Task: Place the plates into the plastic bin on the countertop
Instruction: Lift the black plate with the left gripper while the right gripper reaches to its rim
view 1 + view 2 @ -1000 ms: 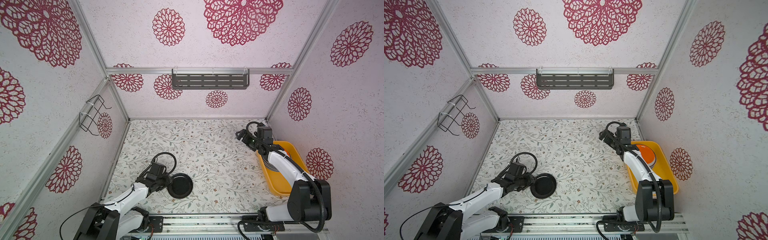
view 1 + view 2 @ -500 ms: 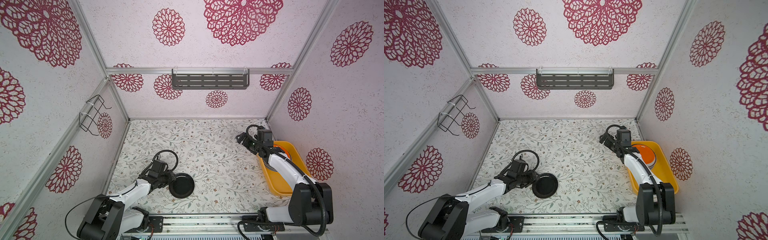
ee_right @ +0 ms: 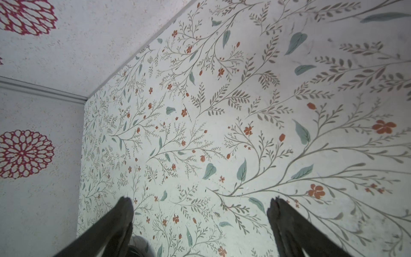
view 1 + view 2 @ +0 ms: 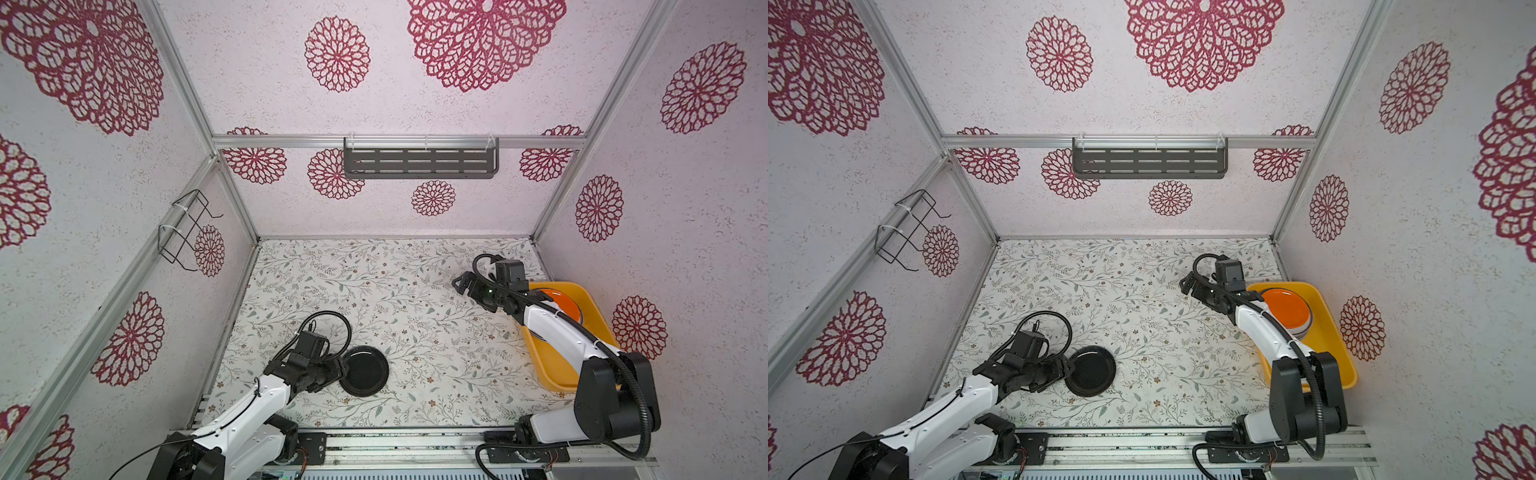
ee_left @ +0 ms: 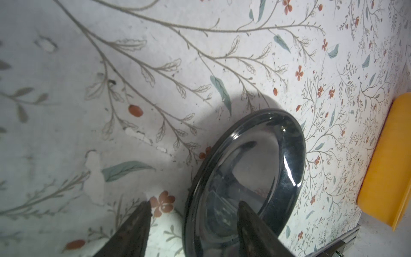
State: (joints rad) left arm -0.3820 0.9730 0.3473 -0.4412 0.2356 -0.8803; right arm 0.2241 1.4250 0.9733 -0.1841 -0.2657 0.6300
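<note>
A glossy black plate (image 4: 364, 371) (image 4: 1091, 371) lies on the leafy countertop (image 4: 415, 324) near its front left. My left gripper (image 4: 340, 370) (image 5: 193, 207) is open astride the plate's (image 5: 255, 166) near rim: one finger hangs over the dish and the other stands off it over the countertop. The yellow plastic bin (image 4: 598, 332) (image 4: 1329, 332) (image 5: 389, 160) sits at the right wall, holding a stack topped by an orange plate (image 4: 1285, 307) (image 4: 561, 299). My right gripper (image 4: 461, 286) (image 3: 200, 202) is open and empty, left of the bin.
A dark slotted shelf (image 4: 419, 163) hangs on the back wall and a black wire rack (image 4: 187, 226) on the left wall. A metal rail (image 4: 395, 440) carrying both arm bases runs along the front edge. My right arm crosses over the bin's near left side.
The left jaws have spread apart at the black plate's rim; the plate has hardly shifted. The right gripper has drifted left and forward from the bin, still open.
</note>
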